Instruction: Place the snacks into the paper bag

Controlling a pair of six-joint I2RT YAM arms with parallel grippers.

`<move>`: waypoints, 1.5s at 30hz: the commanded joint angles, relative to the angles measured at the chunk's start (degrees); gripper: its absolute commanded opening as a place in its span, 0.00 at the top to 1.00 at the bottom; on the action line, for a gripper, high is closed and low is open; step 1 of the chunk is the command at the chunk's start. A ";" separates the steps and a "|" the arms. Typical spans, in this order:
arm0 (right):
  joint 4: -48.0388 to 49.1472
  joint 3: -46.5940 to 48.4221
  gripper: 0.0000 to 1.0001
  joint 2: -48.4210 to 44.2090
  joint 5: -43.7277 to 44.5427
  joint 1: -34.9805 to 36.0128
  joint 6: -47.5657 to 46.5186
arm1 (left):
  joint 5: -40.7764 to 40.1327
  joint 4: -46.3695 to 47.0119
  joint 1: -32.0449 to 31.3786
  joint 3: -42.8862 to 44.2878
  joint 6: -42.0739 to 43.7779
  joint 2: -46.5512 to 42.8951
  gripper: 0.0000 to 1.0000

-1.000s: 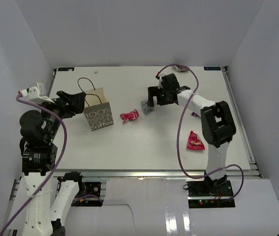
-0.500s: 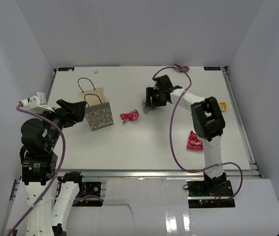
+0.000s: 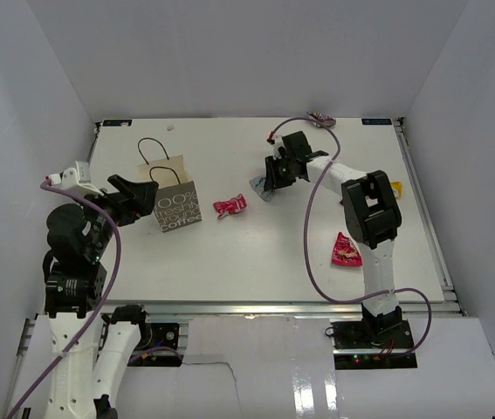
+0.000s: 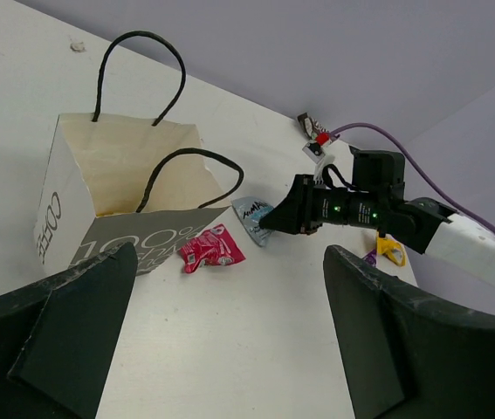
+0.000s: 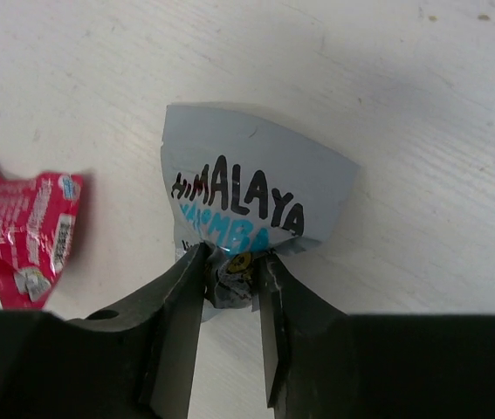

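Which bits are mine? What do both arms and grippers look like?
Left arm and right arm: white links, black joints, each trailing a loose purple cable. Left gripper and right gripper: black, two tapered fingers; green lights glow on the right one's body.

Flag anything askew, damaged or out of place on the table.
Nothing is spilled; the paper bag stands upright and open. Two things stand out: the pale blue packet is buckled where the right gripper pinches its edge, and the pink-red packet beside it lies crumpled.
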 commanded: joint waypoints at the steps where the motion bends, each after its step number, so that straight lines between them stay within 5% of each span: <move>1: 2.22 2.39 0.74 -1.69 -12.83 -3.62 -12.54 | 0.82 1.54 0.34 -0.76 -0.53 -1.48 0.02; 6: 0.74 3.35 0.77 -6.70 -31.47 -4.34 -27.58 | 1.69 3.11 0.34 -1.73 -0.53 -2.36 0.02; 10: -1.82 8.87 0.76 -11.18 -35.54 -0.75 -35.67 | 2.48 4.87 0.34 -2.08 0.17 -2.88 0.02; 15: -2.71 17.58 0.76 -12.69 -31.86 6.37 -43.07 | 3.80 6.19 0.34 -1.99 0.53 -2.53 0.02; 27: 6.88 32.79 0.78 -5.05 -14.36 20.18 -43.86 | 4.77 5.93 0.34 -3.75 0.09 -6.40 0.02; 40: 9.25 29.90 0.75 -4.07 -13.83 25.02 -41.67 | 10.83 5.93 0.34 -3.05 0.88 -5.52 0.02; 45: 9.69 26.39 0.64 -4.95 -12.96 25.11 -39.91 | 15.66 8.56 0.34 -4.45 -0.70 -3.94 0.02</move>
